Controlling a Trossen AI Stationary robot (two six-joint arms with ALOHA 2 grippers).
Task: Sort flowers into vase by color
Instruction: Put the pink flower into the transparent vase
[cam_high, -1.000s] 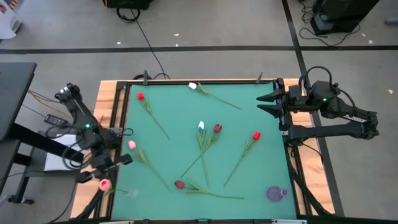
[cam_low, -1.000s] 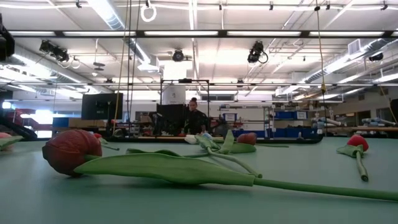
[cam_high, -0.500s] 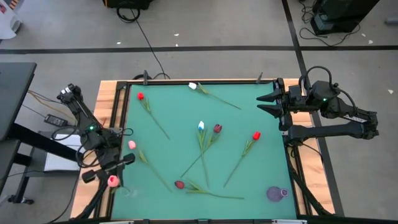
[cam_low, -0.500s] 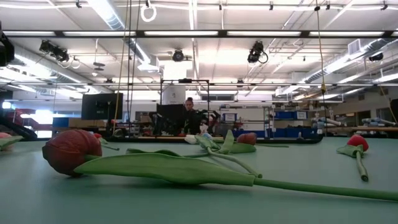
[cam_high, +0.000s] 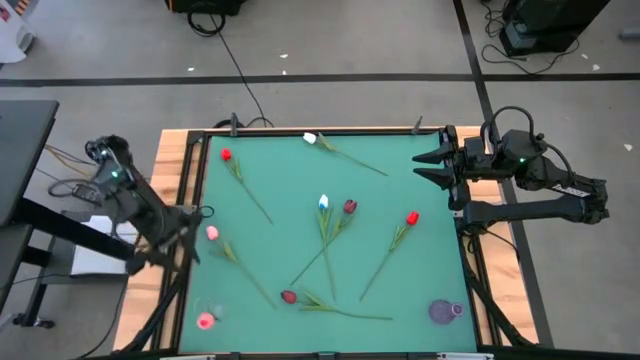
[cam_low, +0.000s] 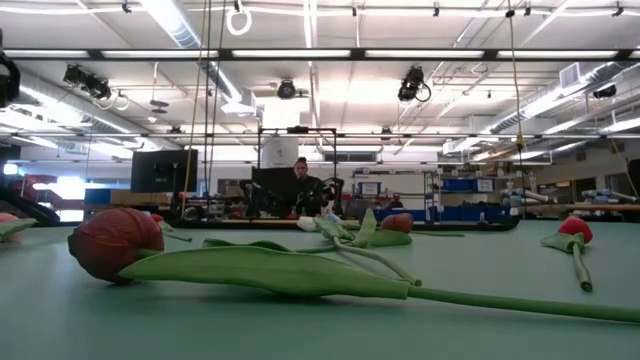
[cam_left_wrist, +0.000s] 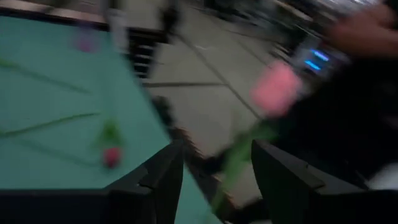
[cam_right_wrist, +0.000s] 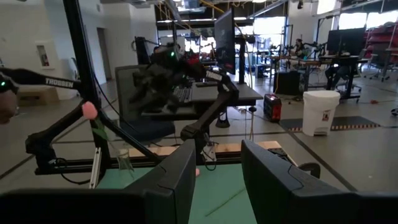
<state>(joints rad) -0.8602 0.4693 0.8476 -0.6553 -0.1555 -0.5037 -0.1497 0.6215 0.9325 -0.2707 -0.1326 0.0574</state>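
Our left gripper (cam_left_wrist: 214, 163) stands open, empty, the pink tulip (cam_high: 205, 320) dropped lower left; we pull away quickly.

Tulips (cam_high: 330, 228) scattered flat on mat

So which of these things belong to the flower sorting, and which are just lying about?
Job: red artificial tulip on green mat; pink tulip in clear glass vase; small purple vase; left gripper at table's left edge; right gripper at right edge.
Lying about: black floor cable; white plastic bin.
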